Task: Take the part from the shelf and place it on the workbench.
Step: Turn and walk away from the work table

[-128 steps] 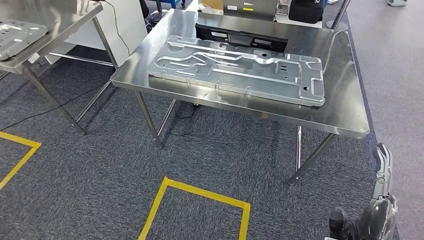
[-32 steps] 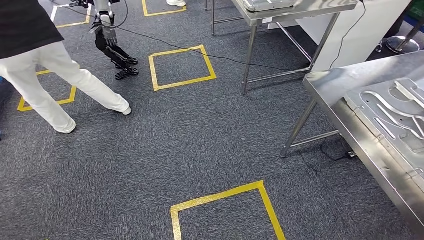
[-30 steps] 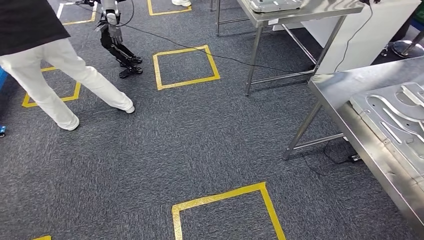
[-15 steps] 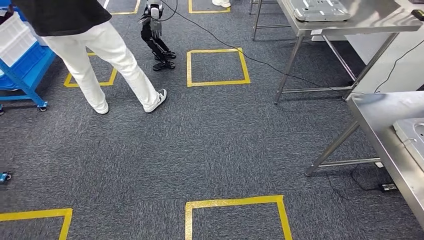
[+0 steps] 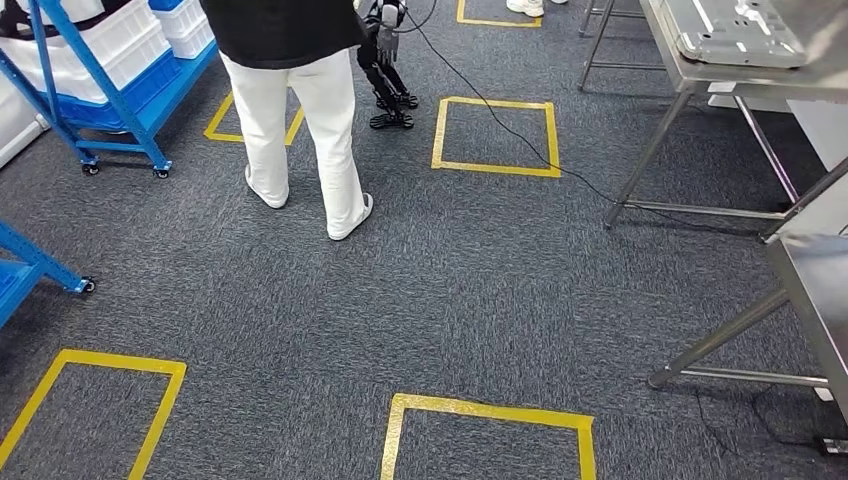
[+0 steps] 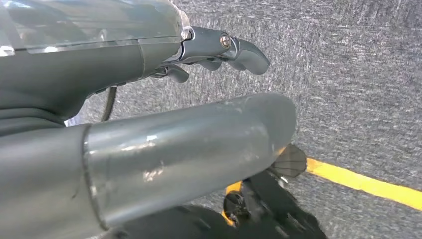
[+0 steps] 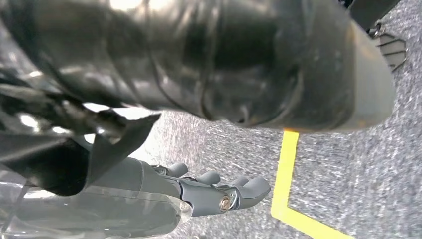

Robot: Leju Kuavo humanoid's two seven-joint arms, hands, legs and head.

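Both hands hang empty over the carpet, and the part lies on a steel counter.

The left hand (image 6: pixel 219 50) and the right hand (image 7: pixel 219 191) have their fingers loosely apart and hold nothing (yellow floor tape shows under each). In the head view the pressed metal part (image 5: pixel 735 30) lies flat on the counter (image 5: pixel 690 75) at the upper right. A person in white trousers (image 5: pixel 300 120) stands on the grey carpet (image 5: pixel 480 290), near a blue shelf cart (image 5: pixel 110 85) with white bins.
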